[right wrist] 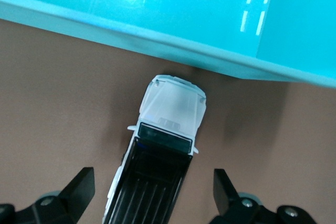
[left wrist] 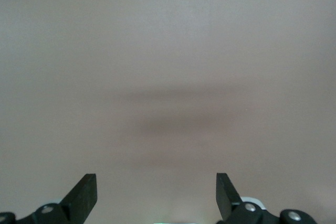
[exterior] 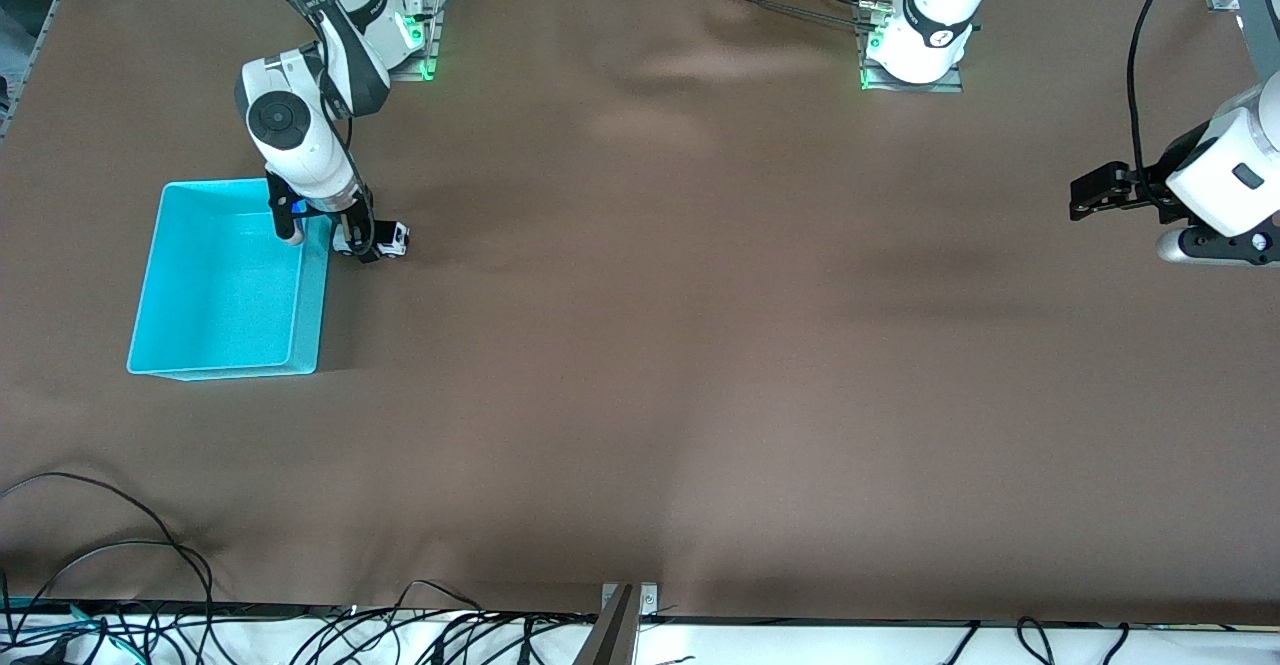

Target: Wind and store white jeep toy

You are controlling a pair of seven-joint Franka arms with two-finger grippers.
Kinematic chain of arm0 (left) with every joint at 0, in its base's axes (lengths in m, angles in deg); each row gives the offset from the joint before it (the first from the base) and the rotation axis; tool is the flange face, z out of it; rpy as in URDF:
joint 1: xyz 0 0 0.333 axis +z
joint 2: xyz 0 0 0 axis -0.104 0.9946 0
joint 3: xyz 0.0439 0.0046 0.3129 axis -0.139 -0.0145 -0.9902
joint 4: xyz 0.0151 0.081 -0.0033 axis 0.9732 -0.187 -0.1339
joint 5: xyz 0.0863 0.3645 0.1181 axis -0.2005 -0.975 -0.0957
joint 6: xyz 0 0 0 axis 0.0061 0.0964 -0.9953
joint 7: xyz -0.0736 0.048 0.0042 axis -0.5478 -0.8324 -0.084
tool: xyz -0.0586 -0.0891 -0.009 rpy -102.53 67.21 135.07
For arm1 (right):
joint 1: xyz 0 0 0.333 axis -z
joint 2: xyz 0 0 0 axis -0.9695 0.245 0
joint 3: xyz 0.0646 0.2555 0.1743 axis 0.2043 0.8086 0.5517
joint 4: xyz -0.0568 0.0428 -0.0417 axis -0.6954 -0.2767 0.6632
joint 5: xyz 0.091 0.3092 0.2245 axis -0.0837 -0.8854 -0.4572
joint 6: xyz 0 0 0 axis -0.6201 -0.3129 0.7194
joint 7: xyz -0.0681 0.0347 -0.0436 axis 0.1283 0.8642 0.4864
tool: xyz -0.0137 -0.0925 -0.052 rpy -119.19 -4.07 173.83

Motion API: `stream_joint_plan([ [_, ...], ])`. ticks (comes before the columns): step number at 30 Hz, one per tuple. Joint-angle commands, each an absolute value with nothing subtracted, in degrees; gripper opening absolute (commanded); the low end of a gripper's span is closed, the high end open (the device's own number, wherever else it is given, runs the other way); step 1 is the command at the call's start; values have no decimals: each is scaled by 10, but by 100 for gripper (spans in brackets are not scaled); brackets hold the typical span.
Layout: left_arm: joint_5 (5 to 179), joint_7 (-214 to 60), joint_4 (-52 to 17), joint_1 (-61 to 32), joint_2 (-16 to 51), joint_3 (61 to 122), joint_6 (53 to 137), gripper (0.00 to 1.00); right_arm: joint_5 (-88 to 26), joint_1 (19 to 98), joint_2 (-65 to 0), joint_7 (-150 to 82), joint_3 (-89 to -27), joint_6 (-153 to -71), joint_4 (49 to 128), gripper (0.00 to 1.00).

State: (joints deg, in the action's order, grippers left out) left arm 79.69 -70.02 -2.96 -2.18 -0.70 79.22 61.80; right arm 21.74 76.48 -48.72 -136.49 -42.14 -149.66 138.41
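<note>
The white jeep toy point(exterior: 388, 239) stands on the brown table right beside the cyan bin point(exterior: 312, 317), at the bin's corner farther from the front camera. Its white hood point(right wrist: 172, 109) points at the bin wall point(right wrist: 157, 40), a small gap apart. My right gripper point(exterior: 362, 245) is lowered over the jeep and open. In the right wrist view the right gripper point(right wrist: 153, 192) straddles the black roof, with a gap at each finger. My left gripper point(exterior: 1088, 195) waits open and empty above the left arm's end of the table. The left wrist view shows the left gripper point(left wrist: 156, 192) over bare cloth.
The bin is empty inside. Black cables point(exterior: 120, 545) trail along the table edge nearest the front camera. The two arm bases point(exterior: 915, 45) stand at the edge farthest from it. The brown cloth point(exterior: 700, 295) between the arms is bare.
</note>
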Motion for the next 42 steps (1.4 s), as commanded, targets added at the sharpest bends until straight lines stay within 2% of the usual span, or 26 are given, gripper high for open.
stream_joint_plan([
  [1,804,-706,-31,-20,-8,795,622,100,231,776,-475,-1390,-419,-1515,1385,100],
  [19,803,-706,-31,-21,-8,795,621,100,230,778,-471,-1392,-421,-1524,1385,99],
  [22,803,-706,-31,-21,-8,795,621,100,228,778,-471,-1413,-421,-1525,1384,78],
  [23,803,-706,-31,-21,-8,795,621,100,228,778,-471,-1420,-421,-1526,1384,77],
  [25,803,-706,-31,-21,-8,795,621,100,228,778,-471,-1427,-421,-1529,1384,68],
  [27,803,-706,-31,-21,-8,795,621,100,229,778,-471,-1427,-421,-1529,1384,67],
  [29,803,-706,-31,-21,-8,795,621,100,229,778,-470,-1427,-421,-1529,1384,56],
  [31,803,-706,-31,-21,-8,795,621,100,229,778,-470,-1427,-421,-1529,1384,53],
  [32,803,-706,-31,-21,-7,795,621,100,229,778,-470,-1427,-421,-1529,1384,48],
  [38,803,-706,-30,-21,-5,795,621,100,232,778,-475,-1426,-420,-1528,1384,0],
  [42,803,-706,-30,-21,-5,795,621,100,233,778,-482,-1427,-419,-1527,1381,0],
])
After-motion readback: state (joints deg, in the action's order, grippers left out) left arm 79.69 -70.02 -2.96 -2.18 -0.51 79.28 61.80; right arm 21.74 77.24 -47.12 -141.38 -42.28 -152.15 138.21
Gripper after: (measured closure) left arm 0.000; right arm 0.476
